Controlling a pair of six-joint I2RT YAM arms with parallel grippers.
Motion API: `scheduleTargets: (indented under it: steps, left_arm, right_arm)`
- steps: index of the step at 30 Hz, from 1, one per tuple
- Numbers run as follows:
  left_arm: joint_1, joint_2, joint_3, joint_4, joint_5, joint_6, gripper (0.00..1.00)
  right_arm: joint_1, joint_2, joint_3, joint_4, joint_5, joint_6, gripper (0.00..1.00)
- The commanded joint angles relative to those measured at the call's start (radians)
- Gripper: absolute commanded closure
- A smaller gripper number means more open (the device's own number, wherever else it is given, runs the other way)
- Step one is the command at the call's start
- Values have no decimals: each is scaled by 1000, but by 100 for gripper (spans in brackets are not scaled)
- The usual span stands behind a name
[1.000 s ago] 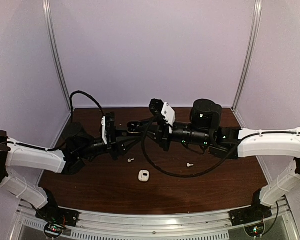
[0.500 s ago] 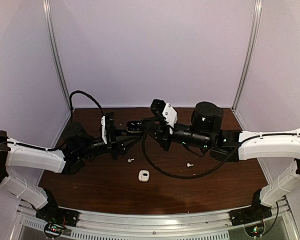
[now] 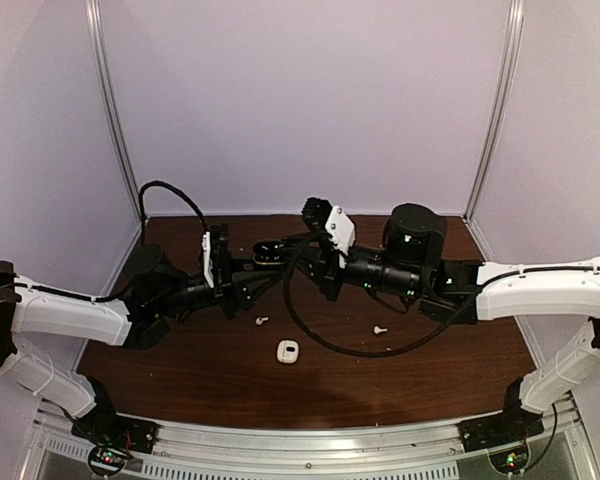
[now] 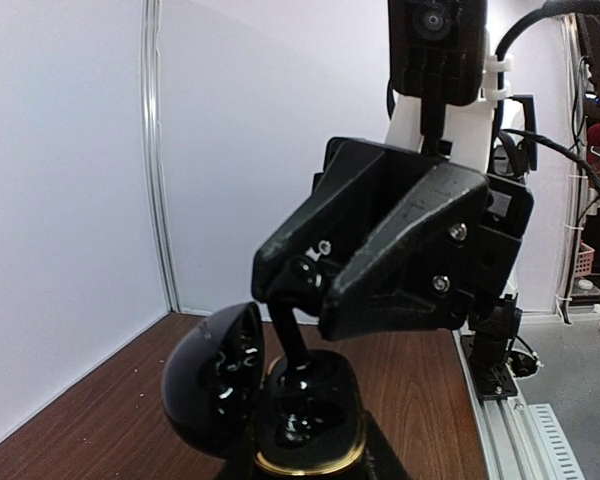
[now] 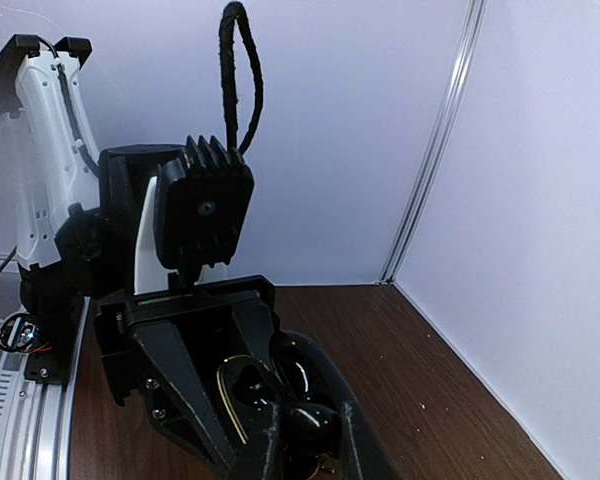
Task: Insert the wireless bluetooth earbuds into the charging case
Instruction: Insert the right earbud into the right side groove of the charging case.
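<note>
a black earbud (image 4: pixel 293 328) is hanging right over the open black case (image 4: pixel 305 425), with its lower end reaching down into the cup of the case. the right gripper (image 4: pixel 305 290) is pinching the top of this earbud, and its two fingers are pressing together on it from both sides. in the right wrist view the earbud (image 5: pixel 310 425) is showing as a small shiny ball sitting between the finger ends.

the case is standing up with a gold ring around its mouth. its round lid (image 4: pixel 212 385) is leaning open to the back. the left gripper (image 3: pixel 268 254) is holding the case from the left side, with its fingers squeezing the body of the case, up above the table (image 3: pixel 180 380).

down on the brown table, a white earbud (image 3: pixel 261 321) is lying under the left arm. a second white earbud (image 3: pixel 379 329) is lying under the right arm, well apart from the first. a small white case (image 3: pixel 287 351) is sitting between them, a bit nearer to the robot. nothing is touching these three things.
</note>
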Motion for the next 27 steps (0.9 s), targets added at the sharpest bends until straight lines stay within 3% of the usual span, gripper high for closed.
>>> scheduleTargets:
  steps: [1,13,27]
  left_arm:
    - [1,-11,17,62,18,4,100]
    - [1,-23,11,72,7,-4,100]
    - [1,-31,7,76,-29,-8,100]
  right_arm:
    - [-5,19,-11,14,22,-9,91]
    - [-5,43,-15,12,15,-13,91]
    - [-5,23,-52,24,-26,4,78]
